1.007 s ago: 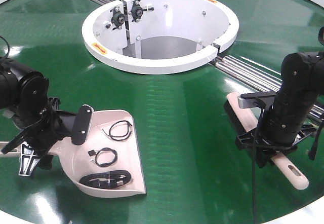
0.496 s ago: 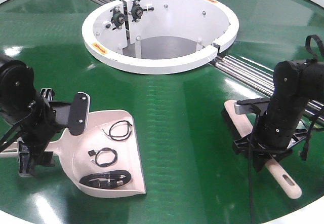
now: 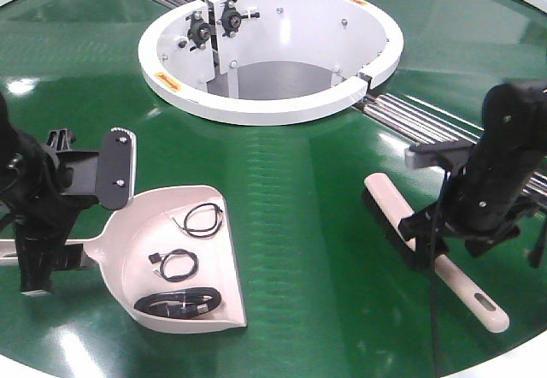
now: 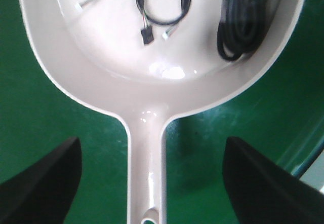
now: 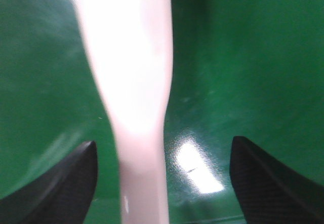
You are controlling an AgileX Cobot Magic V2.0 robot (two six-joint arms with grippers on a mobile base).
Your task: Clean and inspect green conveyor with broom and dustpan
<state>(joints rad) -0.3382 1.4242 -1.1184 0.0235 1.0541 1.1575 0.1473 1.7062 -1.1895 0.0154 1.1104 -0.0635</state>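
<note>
The beige-pink dustpan lies on the green conveyor at the front left, with three black cable coils inside it. Its handle points left. My left gripper is open above that handle. In the left wrist view the handle runs between the two spread fingers without touching them. The broom lies at the right, bristles down, handle toward the front right. My right gripper is open over it. In the right wrist view the broom passes between the wide-apart fingers.
The white ring-shaped hub opening sits at the centre back, with black fittings on its inner wall. Steel rails run from it toward the right behind my right arm. The conveyor's white outer rim shows at the front corners.
My left arm has risen higher above the pan's handle. My right arm has shifted right and up, and the broom's head has slid a little left.
</note>
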